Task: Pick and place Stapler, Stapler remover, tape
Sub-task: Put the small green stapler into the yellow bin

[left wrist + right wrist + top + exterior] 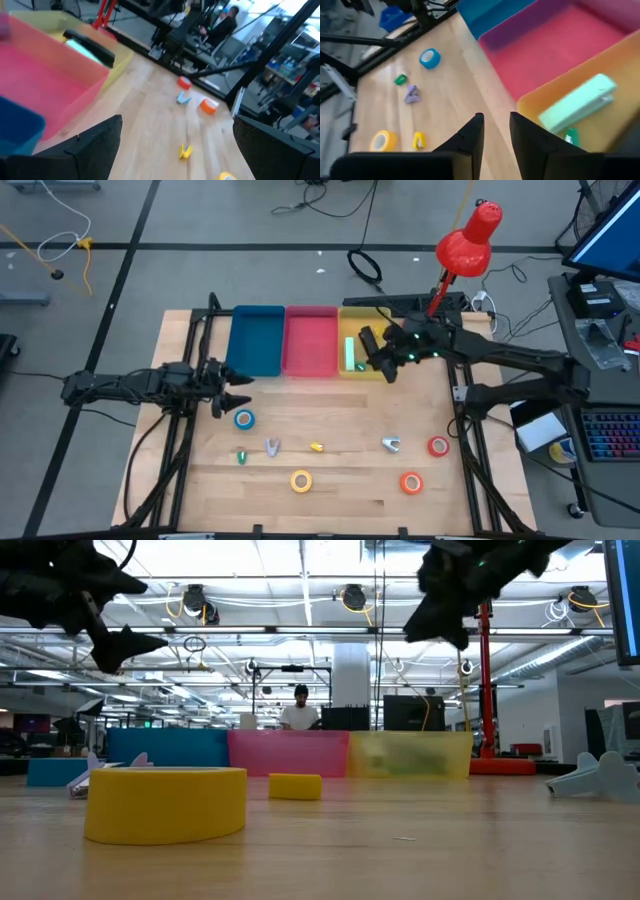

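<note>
The right gripper (385, 367) hovers empty at the yellow bin (362, 374) by the table's (330, 495) far edge, fingers nearly together — a green stapler (577, 105) lies inside. The left gripper (237, 389) waits wide open near the blue tape roll (245, 419); other tape rolls lie toward the near edge.

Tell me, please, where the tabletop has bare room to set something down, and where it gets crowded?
The widest bare patch is the wooden strip between the three bins, blue, pink and yellow, and the blue tape roll. The near edge below the yellow tape roll is bare too. It is crowded in the band of rolls and small pieces between them.
</note>
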You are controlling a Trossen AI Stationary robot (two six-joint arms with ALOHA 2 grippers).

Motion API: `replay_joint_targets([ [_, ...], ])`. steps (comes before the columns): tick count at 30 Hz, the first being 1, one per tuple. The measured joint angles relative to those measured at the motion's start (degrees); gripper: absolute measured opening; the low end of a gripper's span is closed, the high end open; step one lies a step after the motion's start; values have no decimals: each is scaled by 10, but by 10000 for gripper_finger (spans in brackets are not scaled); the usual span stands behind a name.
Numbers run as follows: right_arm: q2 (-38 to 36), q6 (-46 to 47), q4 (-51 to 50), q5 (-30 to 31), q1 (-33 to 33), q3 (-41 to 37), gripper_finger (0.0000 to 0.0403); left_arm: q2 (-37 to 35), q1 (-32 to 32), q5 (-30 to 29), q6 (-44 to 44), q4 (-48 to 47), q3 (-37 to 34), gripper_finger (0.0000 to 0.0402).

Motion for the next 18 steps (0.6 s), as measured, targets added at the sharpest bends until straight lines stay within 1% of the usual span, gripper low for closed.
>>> replay_joint_targets([
  [4, -50, -10, -41, 71, 31, 0, 74, 0, 0, -1, 2, 13, 0, 379],
  [11, -115, -7, -84, 120, 78, -3, 66, 0, 0, -1, -1, 14, 0, 379],
  [14, -147, 0, -70, 143, 96, -32, 61, 0, 0, -1, 6, 16, 0, 379],
  [18, -199, 42, -37, 169, 113, -104, 54, 0, 0, 1, 12, 26, 0, 379],
])
